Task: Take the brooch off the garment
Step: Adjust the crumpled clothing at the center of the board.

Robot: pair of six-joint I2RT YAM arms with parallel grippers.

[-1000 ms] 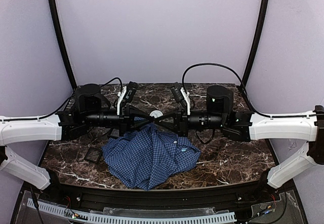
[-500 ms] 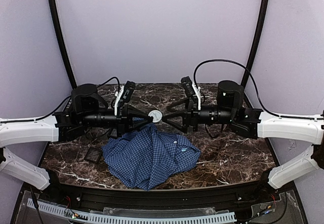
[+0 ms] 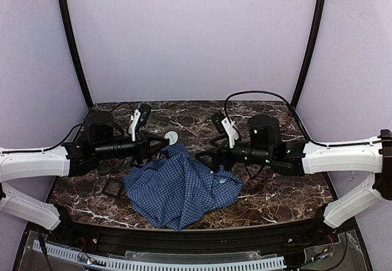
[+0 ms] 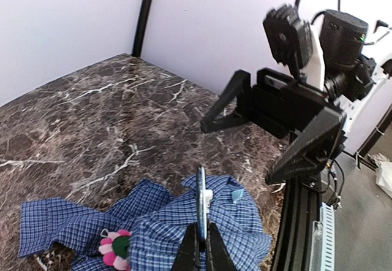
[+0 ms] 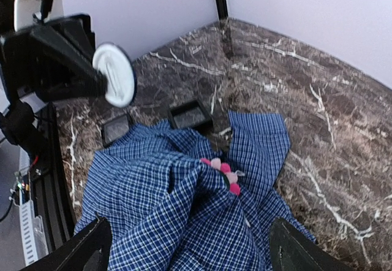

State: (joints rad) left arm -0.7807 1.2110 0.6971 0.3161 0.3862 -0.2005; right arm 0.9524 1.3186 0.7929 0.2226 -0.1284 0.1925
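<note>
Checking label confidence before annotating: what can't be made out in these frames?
- Brooch clasp: right wrist, under a shirt fold; pinned or loose unclear.
- Brooch, top view: not seen, likely behind folds.
- Disc in left gripper: edge-on in left wrist; kind unclear.
- Right gripper tips: right wrist, cut by bottom edge.

The brooch on the garment on the table, two trays at its left, disc in left claw above
</note>
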